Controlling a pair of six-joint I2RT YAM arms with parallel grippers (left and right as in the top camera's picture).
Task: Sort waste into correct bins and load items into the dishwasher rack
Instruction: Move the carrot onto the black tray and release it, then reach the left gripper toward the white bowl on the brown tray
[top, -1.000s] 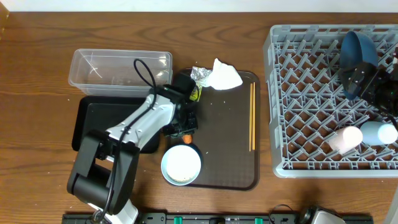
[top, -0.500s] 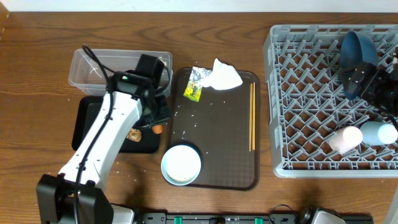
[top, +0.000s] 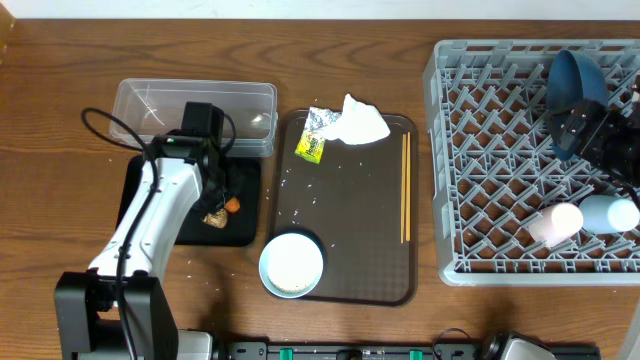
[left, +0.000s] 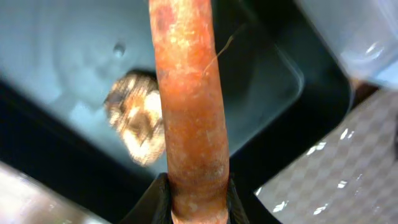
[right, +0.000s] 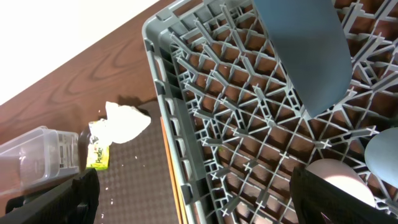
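Observation:
My left gripper (top: 224, 198) is shut on the orange carrot (top: 231, 205) and holds it over the black tray (top: 150, 175). In the left wrist view the carrot (left: 189, 106) fills the jaws (left: 198, 202), with the brown food lump (left: 138, 118) lying in the black tray (left: 273, 81) below. The clear tub (top: 195, 110) stands just behind. The tissue (top: 362, 120), wrapper (top: 311, 147), rice grains (top: 300, 185), chopsticks (top: 406, 187) and bowl (top: 291, 264) are on the brown tray. My right gripper (right: 199, 205) is open and empty over the rack (top: 470, 150), which holds the blue dish (top: 575, 80), pink cup (top: 556, 222) and blue cup (top: 610, 213).
The brown serving tray (top: 350, 230) lies between the bins and the rack. The bowl overhangs its front left corner. The right arm (top: 595, 135) hangs still over the rack beside the dish.
My left gripper has carried the carrot leftward from the brown tray to above the black tray, near the food lump. The right arm has not moved.

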